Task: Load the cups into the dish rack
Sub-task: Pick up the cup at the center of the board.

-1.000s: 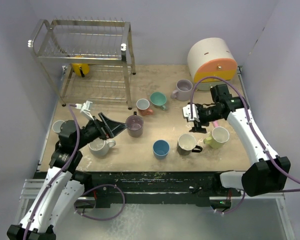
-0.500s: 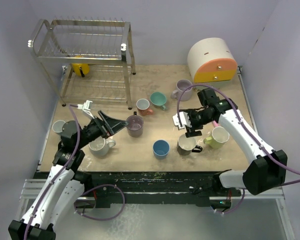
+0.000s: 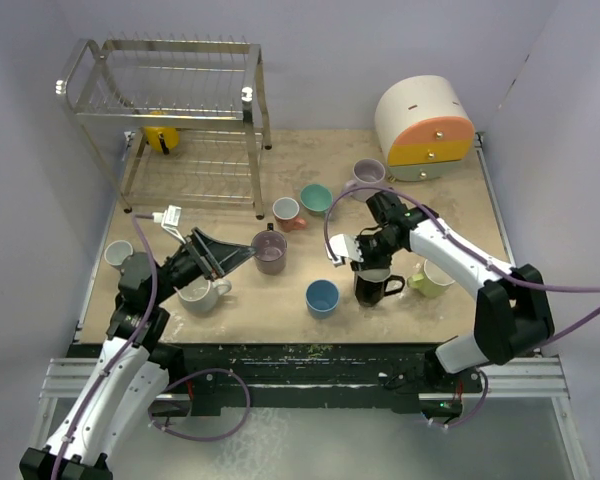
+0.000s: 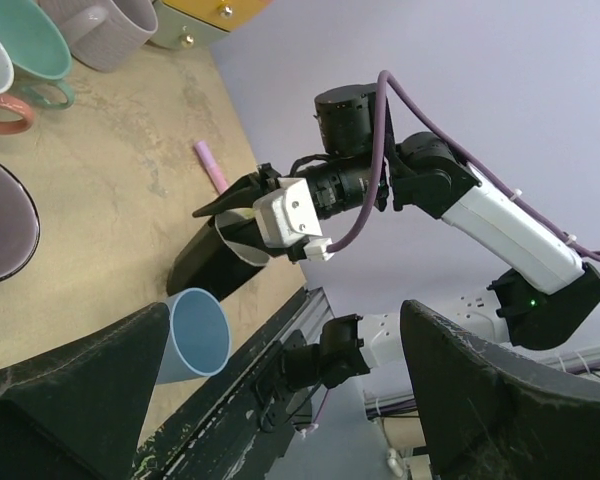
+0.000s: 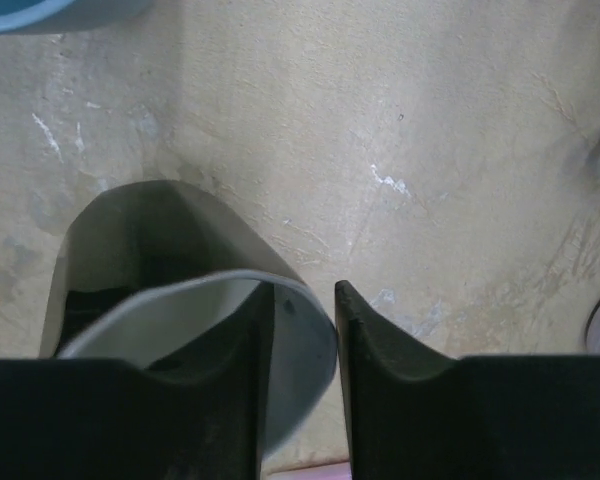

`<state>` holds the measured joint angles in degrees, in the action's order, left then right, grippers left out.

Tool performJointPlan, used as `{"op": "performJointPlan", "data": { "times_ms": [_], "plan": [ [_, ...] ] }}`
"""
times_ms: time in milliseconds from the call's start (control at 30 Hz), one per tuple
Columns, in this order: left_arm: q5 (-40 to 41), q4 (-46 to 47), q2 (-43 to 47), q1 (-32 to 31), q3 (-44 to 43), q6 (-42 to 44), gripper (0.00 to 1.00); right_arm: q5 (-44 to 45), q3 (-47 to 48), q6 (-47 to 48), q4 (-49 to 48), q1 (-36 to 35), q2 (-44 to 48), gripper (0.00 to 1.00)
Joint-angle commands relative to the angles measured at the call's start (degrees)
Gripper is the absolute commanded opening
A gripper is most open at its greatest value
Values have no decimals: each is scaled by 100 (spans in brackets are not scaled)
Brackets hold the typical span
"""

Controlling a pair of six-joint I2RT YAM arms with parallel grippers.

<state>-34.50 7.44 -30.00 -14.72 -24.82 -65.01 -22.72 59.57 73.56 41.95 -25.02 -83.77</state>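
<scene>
Straddling the rim of the black cup (image 3: 373,292), stood mouth-up beside the blue cup (image 3: 322,297) with handle turned away, the right gripper (image 5: 305,305) is seen half-closed, clamping nothing.

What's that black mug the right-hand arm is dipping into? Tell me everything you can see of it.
The black mug is small, glossy black outside and pale grey inside. It looks ceramic, and its loop handle points right in the overhead view. It is near the front edge of the table, between a blue mug and a pale green mug. The right end effector straddles its rim, one of its fingers inside the wall and the other outside. Whether they grip it, I cannot tell.
</scene>
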Motion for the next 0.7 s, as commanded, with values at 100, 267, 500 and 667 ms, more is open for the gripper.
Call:
{"op": "performJointPlan", "data": {
  "times_ms": [100, 267, 500, 667],
  "plan": [
    [-170, 601, 137, -21, 207, -50, 100, 279, 126, -641, -188, -144, -131, 0],
    [-254, 650, 215, -22, 264, 7, 100, -4, 510, -983, 306, -144, -218, 0],
    [-263, 1129, 443, -22, 502, 23, 99, -216, 1164, -1405, 504, 61, 141, 0],
    [-432, 2184, 289, -35, 736, -287, 99, -1061, 1878, -1912, 684, 550, 430, 0]
  ]
}}
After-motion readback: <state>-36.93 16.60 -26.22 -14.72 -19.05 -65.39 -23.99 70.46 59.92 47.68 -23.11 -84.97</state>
